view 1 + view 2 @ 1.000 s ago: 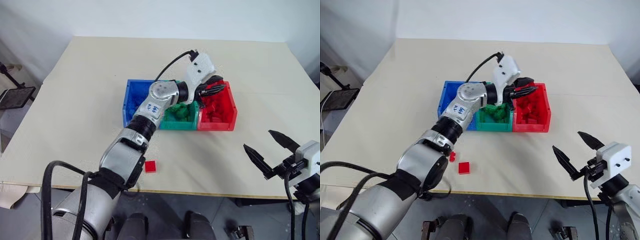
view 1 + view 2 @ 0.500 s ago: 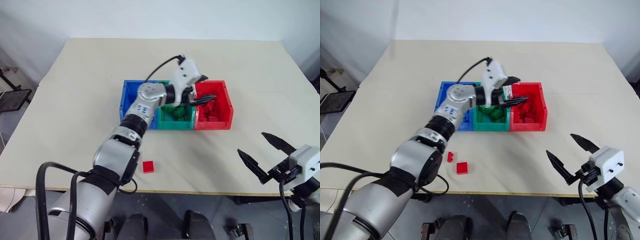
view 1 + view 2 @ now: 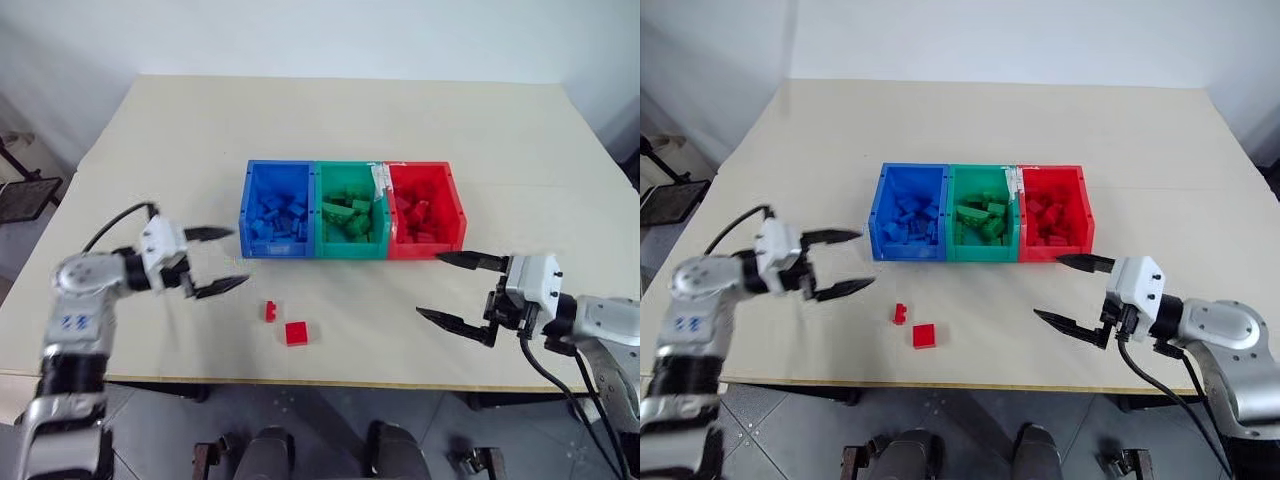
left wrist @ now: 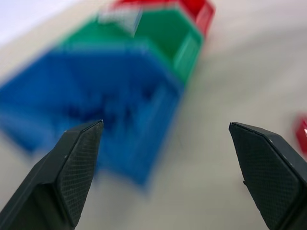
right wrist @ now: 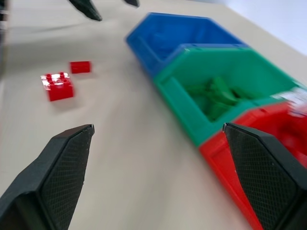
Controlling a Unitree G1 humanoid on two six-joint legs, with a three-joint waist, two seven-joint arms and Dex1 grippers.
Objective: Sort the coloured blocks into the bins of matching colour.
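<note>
Left eye view, item 1: square red brick (image 3: 297, 333), studs up, loose on table (image 3: 150, 150) near front edge, in front of the bins and apart from them. Item 2: narrow red brick (image 3: 270, 311), just beside item 1 on its left-rear side, not touching as far as can be told.

Both bricks lie between the 2 grippers, nearer the left one. Left gripper (image 3: 213, 262): fingers spread wide, nothing held, pointing right toward the bricks; narrow brick sits just past its nearer fingertip, small gap. Right gripper (image 3: 455, 288): fingers spread wide, nothing held, pointing left; well apart from both bricks, upper fingertip close to front right corner of red bin.

Bins, 3 joined in a row at mid table: blue bin (image 3: 252, 195) at left w/ blue bricks; green bin (image 3: 347, 168) in the middle w/ green bricks; red bin (image 3: 455, 205) at right w/ red bricks. White scrap on the rim between green and red.

Right wrist view: both loose red bricks on bare tabletop, row of bins alongside, left gripper's fingertips beyond.
</note>
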